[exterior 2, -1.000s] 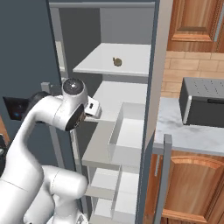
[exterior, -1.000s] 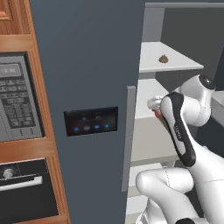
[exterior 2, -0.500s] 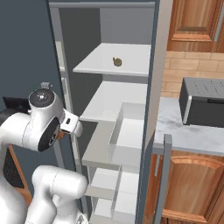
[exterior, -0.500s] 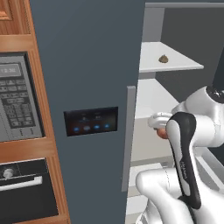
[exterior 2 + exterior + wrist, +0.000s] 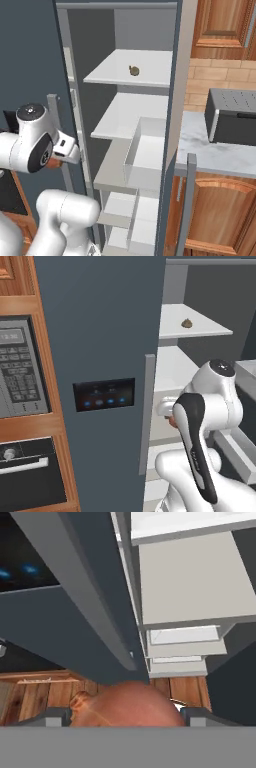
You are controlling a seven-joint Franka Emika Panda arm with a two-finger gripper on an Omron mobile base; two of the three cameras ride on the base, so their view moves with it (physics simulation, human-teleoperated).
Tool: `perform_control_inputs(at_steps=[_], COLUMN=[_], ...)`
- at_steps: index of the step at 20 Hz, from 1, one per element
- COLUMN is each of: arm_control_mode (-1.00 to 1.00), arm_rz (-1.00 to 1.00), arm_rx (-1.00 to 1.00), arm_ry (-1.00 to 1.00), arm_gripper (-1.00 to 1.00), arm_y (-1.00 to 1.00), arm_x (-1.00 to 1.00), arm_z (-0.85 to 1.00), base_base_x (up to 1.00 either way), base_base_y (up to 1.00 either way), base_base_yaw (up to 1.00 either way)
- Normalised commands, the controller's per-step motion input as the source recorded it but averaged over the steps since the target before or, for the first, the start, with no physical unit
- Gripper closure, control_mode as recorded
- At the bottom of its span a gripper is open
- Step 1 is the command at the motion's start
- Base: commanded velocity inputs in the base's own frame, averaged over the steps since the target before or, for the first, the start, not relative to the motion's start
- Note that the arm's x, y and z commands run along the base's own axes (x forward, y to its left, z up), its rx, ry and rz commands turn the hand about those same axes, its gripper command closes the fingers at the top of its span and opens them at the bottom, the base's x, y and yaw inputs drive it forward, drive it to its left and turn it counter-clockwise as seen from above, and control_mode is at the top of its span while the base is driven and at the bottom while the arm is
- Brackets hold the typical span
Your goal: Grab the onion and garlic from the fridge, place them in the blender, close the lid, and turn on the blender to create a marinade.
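In the hand view we see our gripper clamped on the onion, its reddish-orange ball sitting between the two fingertips. From the left base view just a sliver of that onion shows behind the wrist. Our arm is folded low beside the fridge, hand just off the grey handle.

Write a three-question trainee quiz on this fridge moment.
1. True or false: the tool holds the onion.
2. Where does the small brown item lie? A) upper shelf B) lowest drawer C) counter
3. What blue-lit thing is on the fridge door?

Key: 1 true, the onion sits between the fingertips. 2 A. 3 the touch panel.
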Motion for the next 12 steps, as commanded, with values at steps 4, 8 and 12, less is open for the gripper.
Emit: perform_control_inputs(at_steps=[4,8,12], arm_control_mode=[1.0,1.0,1.0], arm_rz=[0.01,0.0,0.0], arm_rx=[0.0,0.0,0.0], arm_ry=[0.0,0.0,0.0], arm_gripper=[1.0,1.0,1.0], arm_y=[0.08,0.0,0.0], arm_x=[-0.13,0.0,0.0], arm_z=[-0.06,0.0,0.0], base_base_x=[-0.72,-1.0,-1.0], base_base_y=[0.31,0.54,0.5], base_base_yaw=[0.0,-0.11,-0.28])
